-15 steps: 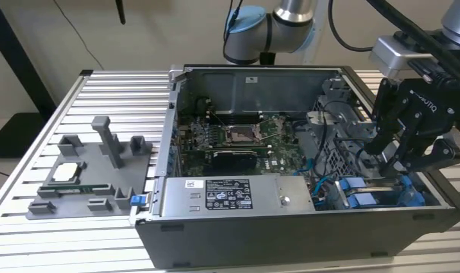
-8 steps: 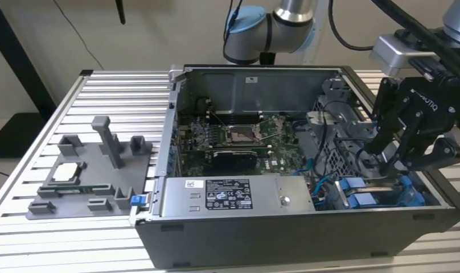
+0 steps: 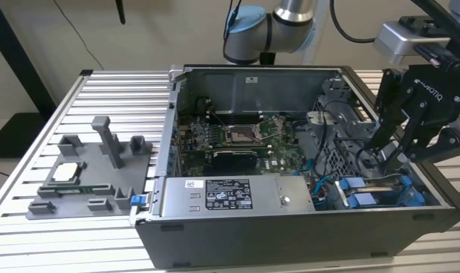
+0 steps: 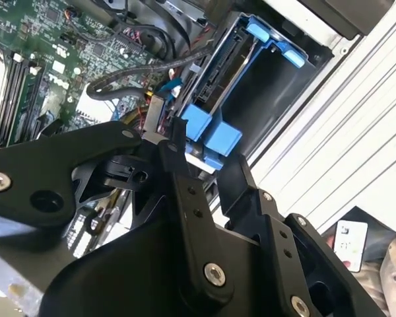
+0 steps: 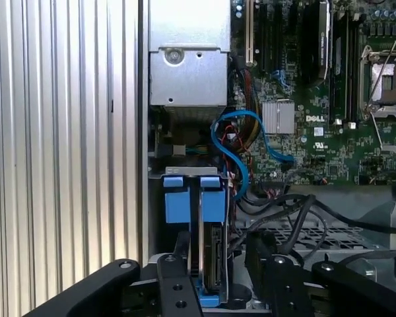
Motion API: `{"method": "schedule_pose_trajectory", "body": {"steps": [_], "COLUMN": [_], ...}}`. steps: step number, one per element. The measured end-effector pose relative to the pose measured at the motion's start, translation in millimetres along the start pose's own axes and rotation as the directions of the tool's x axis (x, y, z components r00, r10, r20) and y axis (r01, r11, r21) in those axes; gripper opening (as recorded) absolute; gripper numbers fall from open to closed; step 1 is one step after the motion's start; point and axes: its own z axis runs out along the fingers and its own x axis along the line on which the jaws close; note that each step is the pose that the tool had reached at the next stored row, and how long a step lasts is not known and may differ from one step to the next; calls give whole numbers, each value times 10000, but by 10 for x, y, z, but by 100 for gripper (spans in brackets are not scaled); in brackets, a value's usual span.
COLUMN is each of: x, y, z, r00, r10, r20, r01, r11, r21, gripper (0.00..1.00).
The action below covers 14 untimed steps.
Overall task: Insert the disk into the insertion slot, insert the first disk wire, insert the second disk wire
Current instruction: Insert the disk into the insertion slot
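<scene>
Straddling upright, blue-framed silver disk (image 5: 212, 267): black angular tool (image 5: 218, 241), spread apart.

place: robotics lab | evidence: ribbed aluminium bench (image 3: 101, 79) — open computer case (image 3: 291, 239), grey parts fixture (image 3: 86, 159), plain wall (image 3: 161, 34)

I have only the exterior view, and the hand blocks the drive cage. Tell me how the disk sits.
Observer: In the first wrist view the disk stands on edge in its blue carrier, right under the hand.
Operator: Report the wires near it.
Observer: A blue cable loops from the motherboard down past the carrier; its end is hidden.
Operator: Check the second wrist view too.
Observer: There a black braided cable curves toward the blue carrier.
</scene>
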Motion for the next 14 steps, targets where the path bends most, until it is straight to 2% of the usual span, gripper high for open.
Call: {"method": "schedule_pose_trajectory", "body": {"steps": [3, 5, 7, 10, 14], "x": [-33, -56, -71, -86, -139], "y": [3, 4, 10, 45, 88], "z": [0, 2, 3, 9, 25], "r00": [9999, 9997, 9994, 9994, 9994], "r10": [-7, -18, -31, -60, -88], "r20": [133, 258, 331, 333, 338], "r01": [7, 15, 25, 47, 64], "r11": [10000, 9999, 9998, 9993, 9975], "r21": [45, 104, 188, 365, 700], "gripper": [100, 100, 100, 100, 100]}}
